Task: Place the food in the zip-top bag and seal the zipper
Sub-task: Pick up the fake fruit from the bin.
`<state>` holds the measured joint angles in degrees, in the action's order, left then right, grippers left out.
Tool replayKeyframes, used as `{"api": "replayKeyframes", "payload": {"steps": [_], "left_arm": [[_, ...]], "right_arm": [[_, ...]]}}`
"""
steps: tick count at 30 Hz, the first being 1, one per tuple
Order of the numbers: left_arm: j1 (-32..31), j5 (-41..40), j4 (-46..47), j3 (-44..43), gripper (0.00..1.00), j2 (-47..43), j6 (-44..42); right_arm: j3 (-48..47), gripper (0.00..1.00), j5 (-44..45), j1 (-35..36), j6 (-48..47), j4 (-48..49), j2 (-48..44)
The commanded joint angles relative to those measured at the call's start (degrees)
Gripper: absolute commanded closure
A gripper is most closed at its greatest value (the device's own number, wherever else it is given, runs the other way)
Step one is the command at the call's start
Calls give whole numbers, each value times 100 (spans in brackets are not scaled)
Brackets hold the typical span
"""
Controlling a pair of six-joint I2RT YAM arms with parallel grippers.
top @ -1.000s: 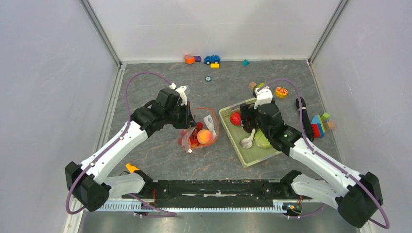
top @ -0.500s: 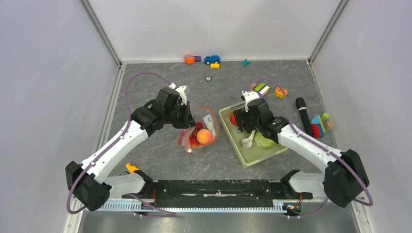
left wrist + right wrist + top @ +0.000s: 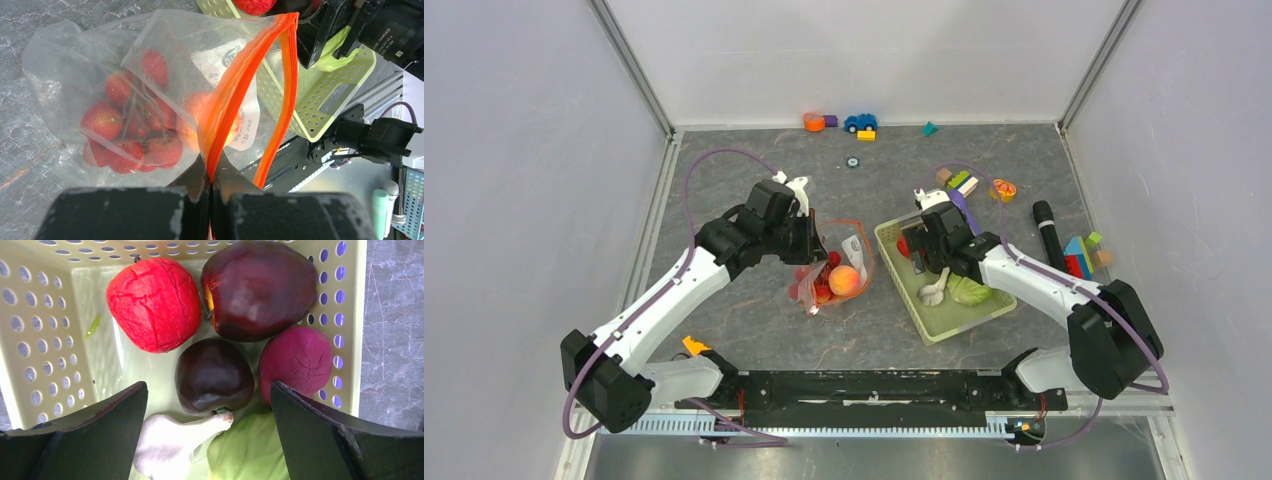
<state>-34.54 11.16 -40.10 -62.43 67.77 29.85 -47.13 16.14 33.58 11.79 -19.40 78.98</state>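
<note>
The clear zip-top bag [image 3: 836, 272] stands on the grey table with its mouth open. Inside the bag [image 3: 75, 60] lie several red strawberries [image 3: 102, 120] and a peach [image 3: 192, 107]. My left gripper [image 3: 210, 182] is shut on one side of the orange zipper [image 3: 235, 85] and holds that edge up. My right gripper [image 3: 207, 387] is open and hangs over the food at the far end of the green basket [image 3: 944, 335]. Between its fingers lies a small dark plum [image 3: 214, 375]. Around it lie a red fruit [image 3: 155, 305], a larger plum [image 3: 257, 287], a magenta fruit [image 3: 295, 360], a white garlic [image 3: 167, 442] and cabbage [image 3: 250, 452].
A toy car [image 3: 860, 122] and small blocks [image 3: 816, 121] lie by the back wall. More blocks [image 3: 1079, 255], a black cylinder [image 3: 1046, 230] and an orange slice [image 3: 1003, 188] lie right of the basket. Grey walls close in both sides.
My right gripper has moved down over the basket, still open. The left gripper and the bag have not moved.
</note>
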Motion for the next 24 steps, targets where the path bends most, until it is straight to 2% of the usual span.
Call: {"api": "replayKeyframes", "payload": {"steps": [1, 14, 24], "left_arm": [[36, 145, 186, -14, 98, 4, -128], [53, 143, 189, -12, 98, -9, -129], [58, 141, 188, -14, 98, 1, -137]], "right_arm": [[-205, 4, 396, -28, -106, 65, 104], [-85, 16, 265, -28, -180, 369, 439], [-77, 38, 284, -23, -175, 369, 464]]}}
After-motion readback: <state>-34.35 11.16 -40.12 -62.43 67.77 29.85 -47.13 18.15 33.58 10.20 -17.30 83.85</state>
